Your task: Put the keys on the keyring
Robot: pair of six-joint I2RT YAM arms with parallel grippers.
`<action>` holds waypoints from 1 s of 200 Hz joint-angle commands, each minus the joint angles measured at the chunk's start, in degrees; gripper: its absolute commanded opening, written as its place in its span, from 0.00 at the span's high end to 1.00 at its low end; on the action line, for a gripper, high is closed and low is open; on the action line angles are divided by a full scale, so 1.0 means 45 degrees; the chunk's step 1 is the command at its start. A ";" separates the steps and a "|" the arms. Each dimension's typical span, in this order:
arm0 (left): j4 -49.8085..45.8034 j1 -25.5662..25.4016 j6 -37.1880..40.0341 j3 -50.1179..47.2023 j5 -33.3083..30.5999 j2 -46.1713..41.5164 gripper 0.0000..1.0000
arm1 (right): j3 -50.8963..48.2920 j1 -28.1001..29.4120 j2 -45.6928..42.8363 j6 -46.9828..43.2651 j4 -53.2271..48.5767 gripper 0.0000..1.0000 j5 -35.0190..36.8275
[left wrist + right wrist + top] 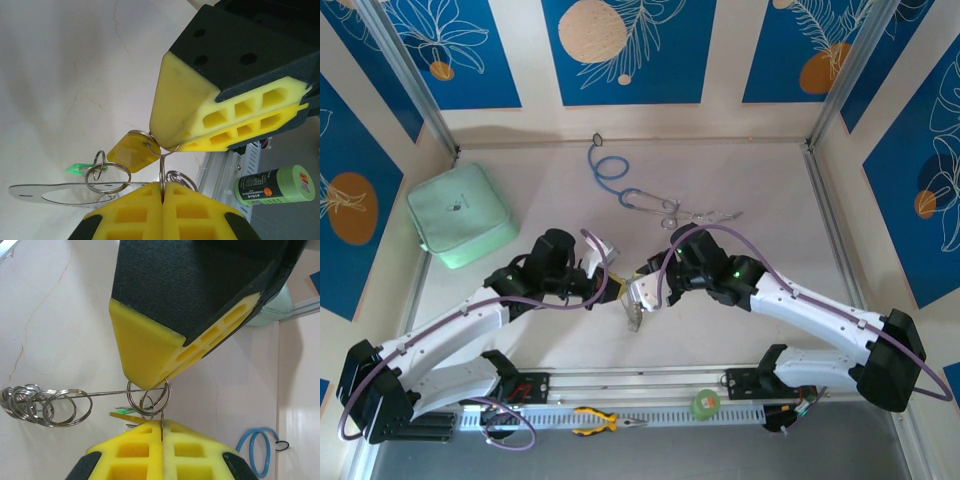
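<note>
My two grippers meet tip to tip above the table's middle, the left gripper (611, 279) facing the right gripper (639, 290). In the left wrist view my left gripper (162, 186) is shut on a split ring of the keyring (107, 178), whose thin silvery loop (47, 192) hangs off to the left. The yellow-headed key (132, 152) dangles from a small ring pinched at the right gripper's fingertips (172, 122). The green-headed key (77, 168) peeks out behind the rings. In the right wrist view my right gripper (162, 426) is shut on a ring seen edge-on, linked to larger rings (147, 396).
A blue-tubed stethoscope (612, 176) lies at the back centre and a mint-green pouch (460, 215) at the left. On the front rail sit yellow-handled pliers (605, 421) and a green bottle. More split rings bunch at the keyring's far end (27, 404).
</note>
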 commanded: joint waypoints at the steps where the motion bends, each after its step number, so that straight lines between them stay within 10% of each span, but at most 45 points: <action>1: 0.0617 0.0154 -0.0379 0.0349 -0.0330 -0.0050 1.00 | 0.0061 0.0213 0.0116 -0.0338 -0.0327 1.00 -0.0113; 162: 0.1544 0.0183 -0.0899 -0.0142 -0.0970 -0.0474 1.00 | -0.0064 0.0535 0.0273 -0.0079 -0.0279 1.00 0.0352; 180: 0.2488 0.0186 -0.0628 -0.0754 -0.1333 -0.0996 1.00 | -0.0110 0.0362 0.0015 0.0682 -0.0247 0.66 0.0028; 200: 0.4486 0.0185 -0.0034 -0.1869 -0.1988 -0.1851 1.00 | -0.0102 -0.0278 -0.0484 0.1995 -0.0420 0.53 -0.0980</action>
